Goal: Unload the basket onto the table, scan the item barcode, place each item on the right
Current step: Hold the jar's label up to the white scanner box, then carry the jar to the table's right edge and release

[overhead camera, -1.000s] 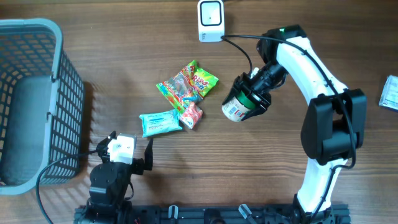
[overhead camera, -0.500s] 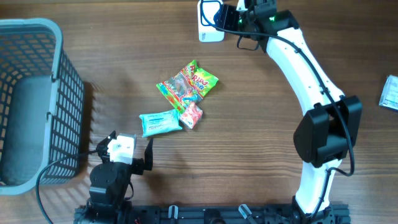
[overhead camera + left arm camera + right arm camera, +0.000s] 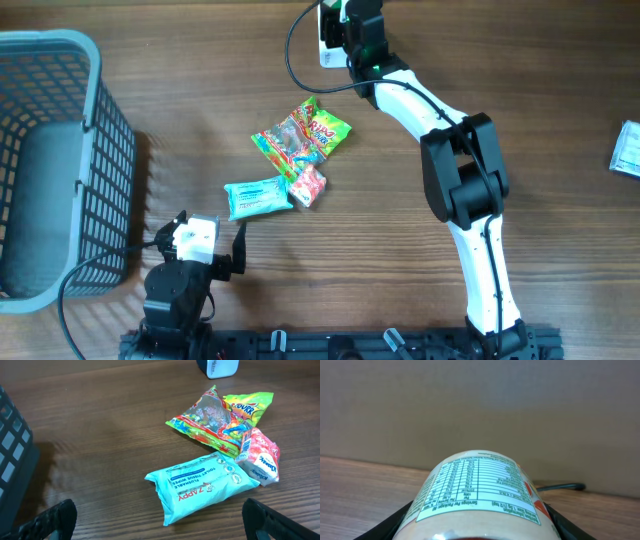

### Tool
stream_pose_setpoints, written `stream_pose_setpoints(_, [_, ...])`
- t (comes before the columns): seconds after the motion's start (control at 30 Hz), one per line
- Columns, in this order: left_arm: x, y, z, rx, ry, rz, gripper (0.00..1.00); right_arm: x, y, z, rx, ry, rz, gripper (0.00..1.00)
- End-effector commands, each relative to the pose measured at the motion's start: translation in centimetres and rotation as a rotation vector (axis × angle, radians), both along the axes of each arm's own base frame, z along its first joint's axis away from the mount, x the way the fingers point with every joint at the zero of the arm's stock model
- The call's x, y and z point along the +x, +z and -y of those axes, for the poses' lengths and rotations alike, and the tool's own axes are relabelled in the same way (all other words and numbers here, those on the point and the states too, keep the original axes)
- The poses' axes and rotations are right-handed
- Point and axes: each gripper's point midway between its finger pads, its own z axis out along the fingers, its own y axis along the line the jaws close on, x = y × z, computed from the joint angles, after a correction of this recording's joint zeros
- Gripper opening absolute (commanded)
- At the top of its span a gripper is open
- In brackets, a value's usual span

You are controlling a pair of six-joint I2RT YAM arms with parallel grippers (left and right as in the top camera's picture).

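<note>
Two arms logged. Right arm (image 3: 440, 105) stretched to top centre of overhead frame, right gripper (image 3: 362, 20) clamped round a can (image 3: 480, 495) at the scanner (image 3: 328, 40). Left gripper (image 3: 205, 242) sat folded at lower left, jaws wide apart.

The jar (image 3: 477, 495) held in the right pincer (image 3: 479, 527) runs off the bottom edge, its finer label print too small to read; overhead, that pincer covers part of the scanner (image 3: 327, 50).

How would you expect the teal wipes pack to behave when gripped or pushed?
The teal wipes pack looks soft and puffy, so it would probably squash and sag. Its glossy wrapper may be slippery. Lying flat, it should slide, not roll.
</note>
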Motion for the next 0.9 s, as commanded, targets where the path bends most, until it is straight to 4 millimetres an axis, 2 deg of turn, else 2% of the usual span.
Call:
stream_pose_setpoints(0.0, [0.0,0.1,0.1,0.001,-0.011,0.003,1.00,-0.8,9.9,2.5,-0.008,-0.042,0.086,0.49])
stream_pose_setpoints(0.03, [0.0,0.1,0.1,0.001,-0.011,0.004,1.00,-1.4,11.4,3.7,-0.028,-0.052,0.074,0.50])
stream_pose_setpoints(0.07, [0.0,0.1,0.1,0.001,-0.011,0.004,1.00,-2.3,13.0,6.2,-0.068,-0.078,0.039,0.50])
stream_pose_setpoints(0.1, [0.0,0.1,0.1,0.001,-0.011,0.003,1.00,-3.3,13.9,9.8,-0.104,-0.121,-0.022,0.49])
stream_pose_setpoints(0.13, [0.0,0.1,0.1,0.001,-0.011,0.003,1.00,-4.1,13.8,12.7,-0.117,-0.162,-0.083,0.48])
stream_pose_setpoints(0.2, [0.0,0.1,0.1,0.001,-0.011,0.003,1.00,-6.6,11.4,21.7,-0.108,-0.317,-0.284,0.47])
stream_pose_setpoints(0.27, [0.0,0.1,0.1,0.001,-0.011,0.003,1.00,-9.2,8.0,30.1,-0.110,-0.453,-0.458,0.48])
stream_pose_setpoints(0.3, [0.0,0.1,0.1,0.001,-0.011,0.003,1.00,-11.0,5.7,35.3,-0.100,-0.514,-0.554,0.48])
stream_pose_setpoints(0.33, [0.0,0.1,0.1,0.001,-0.011,0.004,1.00,-11.9,4.3,37.9,-0.089,-0.526,-0.601,0.49])
stream_pose_setpoints(0.37, [0.0,0.1,0.1,0.001,-0.011,0.003,1.00,-13.2,2.1,41.9,-0.047,-0.560,-0.660,0.49])
stream_pose_setpoints(0.4, [0.0,0.1,0.1,0.001,-0.011,0.003,1.00,-14.0,0.7,43.9,-0.018,-0.587,-0.689,0.49])
stream_pose_setpoints(0.47, [0.0,0.1,0.1,0.001,-0.011,0.003,1.00,-17.1,-3.7,50.3,0.036,-0.701,-0.782,0.51])
stream_pose_setpoints(0.57, [0.0,0.1,0.1,0.001,-0.011,0.004,1.00,-21.0,-8.9,55.4,0.104,-0.798,-0.891,0.52])
stream_pose_setpoints(0.6, [0.0,0.1,0.1,0.001,-0.011,0.003,1.00,-21.8,-10.1,56.0,0.123,-0.806,-0.918,0.52])
stream_pose_setpoints(0.63, [0.0,0.1,0.1,0.001,-0.011,0.003,1.00,-22.1,-10.5,56.1,0.142,-0.802,-0.926,0.57])
stream_pose_setpoints(0.67, [0.0,0.1,0.1,0.001,-0.011,0.003,1.00,-22.0,-10.6,56.0,0.166,-0.790,-0.920,0.86])
stream_pose_setpoints(0.7, [0.0,0.1,0.1,0.001,-0.011,0.004,1.00,-21.8,-10.2,56.0,0.180,-0.783,-0.907,1.00])
stream_pose_setpoints(0.73, [0.0,0.1,0.1,0.001,-0.011,0.003,1.00,-20.7,-8.0,56.2,0.232,-0.795,-0.845,1.00])
stream_pose_setpoints(0.8, [0.0,0.1,0.1,0.001,-0.011,0.003,1.00,-18.1,0.5,56.0,0.335,-0.793,-0.650,1.00])
stream_pose_setpoints(0.87, [0.0,0.1,0.1,0.001,-0.011,0.003,1.00,-17.6,11.4,55.1,0.377,-0.810,-0.439,1.00])
